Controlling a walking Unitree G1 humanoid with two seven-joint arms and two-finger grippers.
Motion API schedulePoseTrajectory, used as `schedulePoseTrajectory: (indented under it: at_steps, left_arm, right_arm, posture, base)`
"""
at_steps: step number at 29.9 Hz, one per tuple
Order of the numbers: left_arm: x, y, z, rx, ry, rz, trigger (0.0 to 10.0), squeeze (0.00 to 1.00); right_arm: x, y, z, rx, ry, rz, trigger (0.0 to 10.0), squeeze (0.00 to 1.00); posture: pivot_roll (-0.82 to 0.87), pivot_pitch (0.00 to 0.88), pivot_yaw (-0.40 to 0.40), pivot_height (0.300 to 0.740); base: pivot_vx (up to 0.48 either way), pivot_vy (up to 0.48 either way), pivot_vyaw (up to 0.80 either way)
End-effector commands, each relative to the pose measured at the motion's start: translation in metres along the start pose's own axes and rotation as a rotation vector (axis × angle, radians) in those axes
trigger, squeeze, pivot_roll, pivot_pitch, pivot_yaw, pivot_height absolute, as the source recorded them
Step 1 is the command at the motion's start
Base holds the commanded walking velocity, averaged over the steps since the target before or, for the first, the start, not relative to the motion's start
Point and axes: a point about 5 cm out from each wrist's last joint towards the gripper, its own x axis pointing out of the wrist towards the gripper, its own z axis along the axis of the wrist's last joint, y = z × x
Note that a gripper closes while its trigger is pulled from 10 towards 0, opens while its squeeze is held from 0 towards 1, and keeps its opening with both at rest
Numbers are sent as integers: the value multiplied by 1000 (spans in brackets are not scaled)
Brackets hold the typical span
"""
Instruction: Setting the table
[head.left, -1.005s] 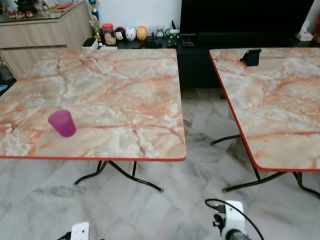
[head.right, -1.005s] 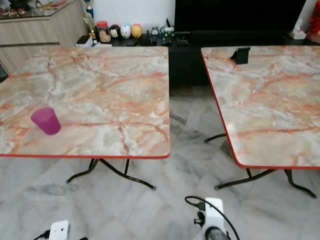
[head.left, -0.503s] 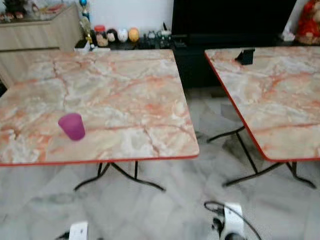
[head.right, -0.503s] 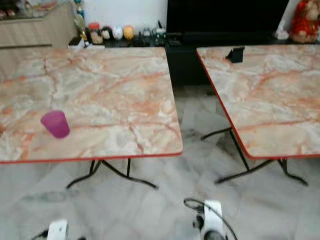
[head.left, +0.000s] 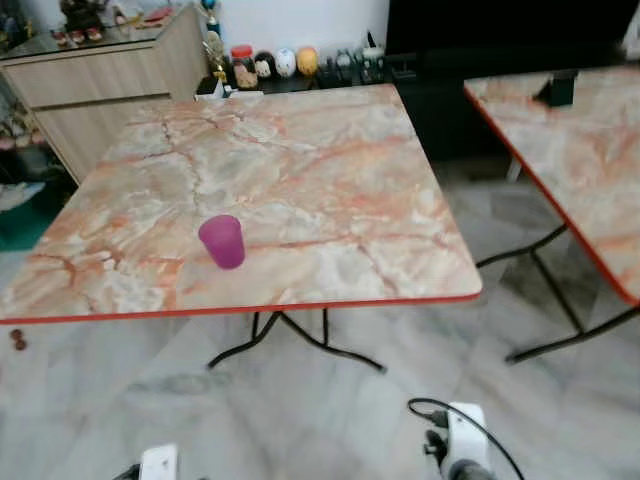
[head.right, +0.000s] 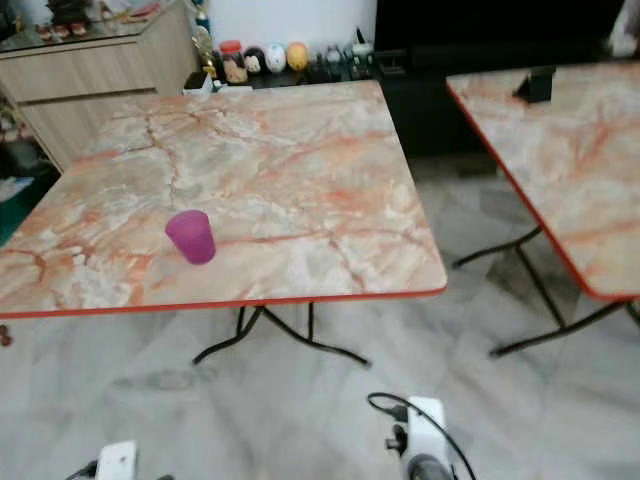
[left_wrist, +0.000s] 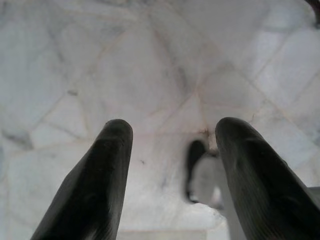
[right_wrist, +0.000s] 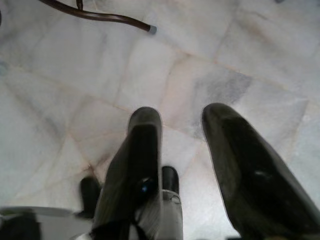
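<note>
A small translucent purple plastic cup (head.left: 222, 241) stands upright on a square folding table with an orange-veined marble-pattern top and a red edge (head.left: 330, 180), toward the near left part of the tabletop and set back a little from the front edge. Black metal legs (head.left: 300, 338) cross under the table on a pale grey marble-tiled floor (head.left: 300, 420). To the right, across a gap of floor, stands a second table of the same pattern (head.left: 570, 150), with a small black stand (head.left: 556, 89) near its far edge. Behind the tables, a row of small round figurines (head.left: 275, 63) sits on a low dark cabinet (head.left: 440, 70), and a light wooden sideboard (head.left: 110, 85) fills the far left corner.

Both arms hang low over the floor, well apart from the cup. The left gripper (left_wrist: 172, 165) has its two black fingers spread, with bare tile between them. The right gripper (right_wrist: 182, 150) likewise has its fingers parted and carries nothing, with a table foot (right_wrist: 150, 29) beyond it.
</note>
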Motion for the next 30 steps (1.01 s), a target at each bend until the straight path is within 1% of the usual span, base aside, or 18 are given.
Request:
schedulePoseTrajectory:
  at_steps: [1, 8, 12, 17, 23, 26, 28, 30]
  left_arm:
    - [-1, 7, 2, 11, -3, 16, 10000, 0]
    - [-1, 7, 2, 10, -5, 15, 10000, 0]
    - [-1, 7, 1, 6, -5, 15, 10000, 0]
    - [-1, 7, 1, 7, -3, 12, 10000, 0]
    - [-1, 7, 2, 12, -5, 14, 10000, 0]
    - [-1, 7, 2, 9, -5, 11, 10000, 0]
    - [-1, 6, 2, 10, -5, 10, 10000, 0]
    - [-1, 6, 2, 9, -5, 9, 10000, 0]
  right_arm:
    - [2, 10, 6, 0, -18, 26, 10000, 0]
    - [1, 9, 5, -1, -18, 28, 10000, 0]
    - [0, 0, 1, 1, -7, 21, 10000, 0]
    - [-1, -4, -1, 6, -2, 19, 10000, 0]
    - [0, -1, 0, 7, -2, 24, 10000, 0]
    - [1, 5, 2, -8, 0, 36, 10000, 0]
    - [1, 6, 2, -8, 2, 36, 10000, 0]
    - [1, 7, 2, -8, 3, 36, 10000, 0]
  posture:
    - [-59, 0, 58, 740]
    - [-58, 0, 56, 740]
    - [-57, 0, 55, 740]
    - [-55, 0, 54, 740]
    - [-58, 0, 55, 740]
    - [-55, 0, 53, 740]
    - [-57, 0, 53, 740]
    - [-57, 0, 53, 740]
  base:
    - [0, 0, 0]
    - [0, 0, 0]
    - [0, 0, 0]
    - [0, 0, 0]
    - [0, 0, 0]
    - [0, 0, 0]
    - [0, 0, 0]
    - [244, 0, 0]
